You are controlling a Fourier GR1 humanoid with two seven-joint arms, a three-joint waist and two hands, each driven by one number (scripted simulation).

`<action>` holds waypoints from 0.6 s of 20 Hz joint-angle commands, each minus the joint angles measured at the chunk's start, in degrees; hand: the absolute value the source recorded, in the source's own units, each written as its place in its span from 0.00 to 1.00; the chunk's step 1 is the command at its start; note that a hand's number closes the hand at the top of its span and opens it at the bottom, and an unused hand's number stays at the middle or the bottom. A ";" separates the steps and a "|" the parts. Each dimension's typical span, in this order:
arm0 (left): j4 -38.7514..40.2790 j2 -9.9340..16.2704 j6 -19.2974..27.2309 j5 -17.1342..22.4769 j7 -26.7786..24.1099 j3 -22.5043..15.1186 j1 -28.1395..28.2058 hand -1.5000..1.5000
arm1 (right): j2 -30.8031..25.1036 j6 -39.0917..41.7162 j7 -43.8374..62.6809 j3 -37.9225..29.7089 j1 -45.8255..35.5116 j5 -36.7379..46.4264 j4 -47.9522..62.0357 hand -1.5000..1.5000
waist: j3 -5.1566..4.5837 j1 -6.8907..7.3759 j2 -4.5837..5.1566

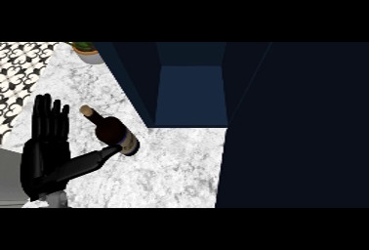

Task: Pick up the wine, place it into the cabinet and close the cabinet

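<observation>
The wine bottle [112, 130] is dark with a tan top and a tan label band. It stands on the marble counter [173, 166], just left of the cabinet's opening. My left hand [45, 146] is beside the bottle on its left, fingers straight and pointing up. Its thumb [90, 160] stretches right and reaches the bottle's lower end by the label. The dark blue cabinet [191, 93] is open, showing its inside. Its door [296, 127] swings out as a large dark panel on the right. My right hand does not show.
A potted plant [87, 51] sits at the counter's back left, next to the cabinet's left wall. A patterned black-and-white tiled surface [18, 73] runs along the left edge. Bare marble lies between the bottle and the open door.
</observation>
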 commanded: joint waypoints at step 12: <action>26.87 -2.41 -11.75 5.42 -19.85 6.95 -1.37 0.00 | 3.15 -0.54 -0.04 5.38 2.02 2.81 -3.06 0.00 | 0.00 0.00 0.01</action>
